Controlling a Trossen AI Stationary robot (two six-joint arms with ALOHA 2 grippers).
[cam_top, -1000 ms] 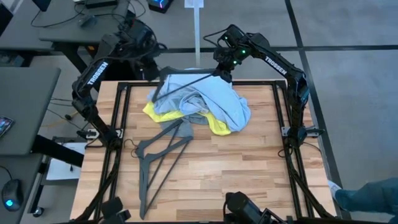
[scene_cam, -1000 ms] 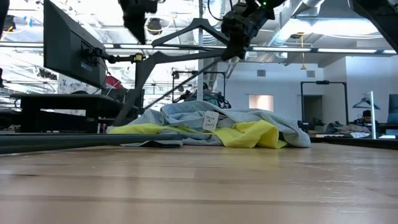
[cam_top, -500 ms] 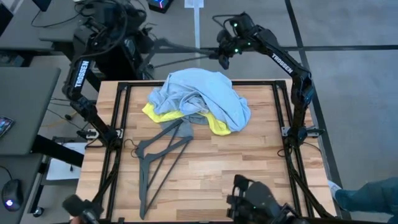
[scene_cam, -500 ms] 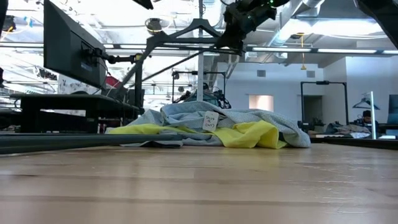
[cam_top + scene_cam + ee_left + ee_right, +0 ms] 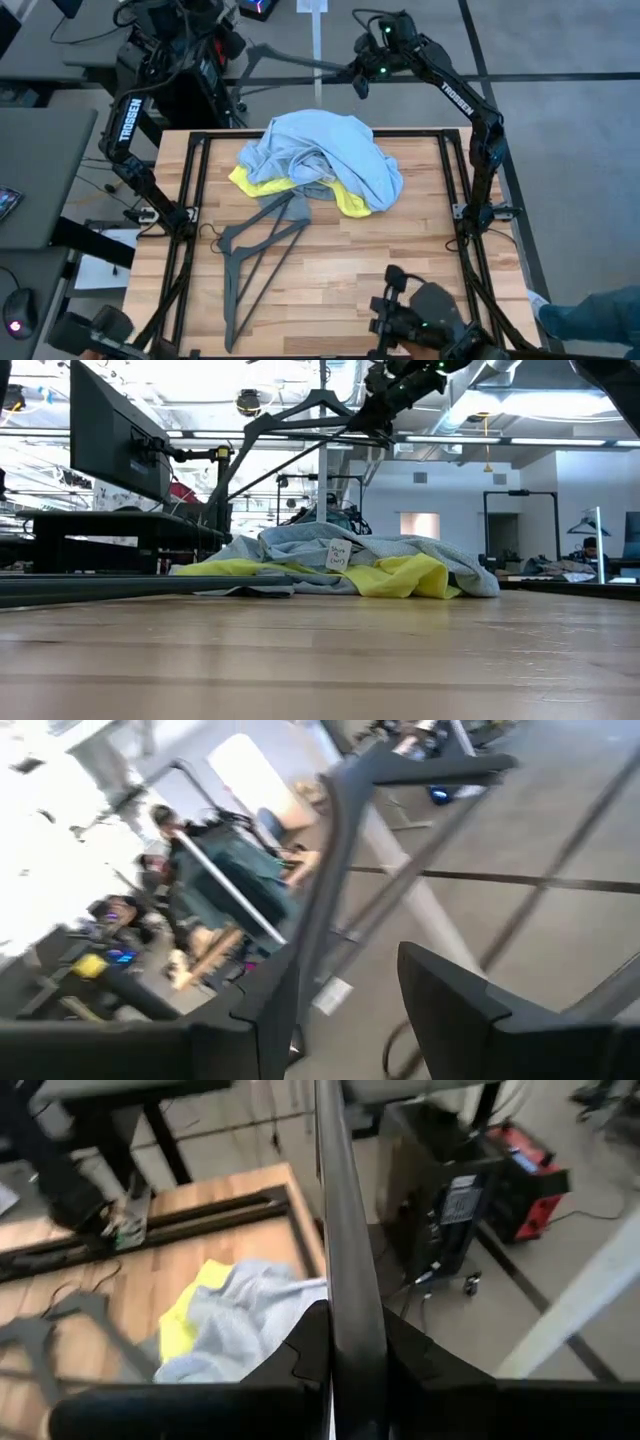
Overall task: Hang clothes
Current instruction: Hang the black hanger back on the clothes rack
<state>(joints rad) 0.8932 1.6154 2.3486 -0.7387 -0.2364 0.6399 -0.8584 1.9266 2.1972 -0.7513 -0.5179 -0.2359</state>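
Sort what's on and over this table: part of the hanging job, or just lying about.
Job:
- pale blue shirt
- neon-yellow T-shirt
- grey garment, mostly buried
- hanger clamped in the right gripper
- left gripper, open

Lying about:
- spare hangers on the table

Grey floor (image 5: 570, 130) w/ dark seam lines around the wood table (image 5: 330, 270). Desk (image 5: 40, 170) at one side w/ a mouse (image 5: 14, 322). Low view: monitor (image 5: 110, 435), bright ceiling lights (image 5: 180, 380), white far wall w/ a doorway (image 5: 420, 523).
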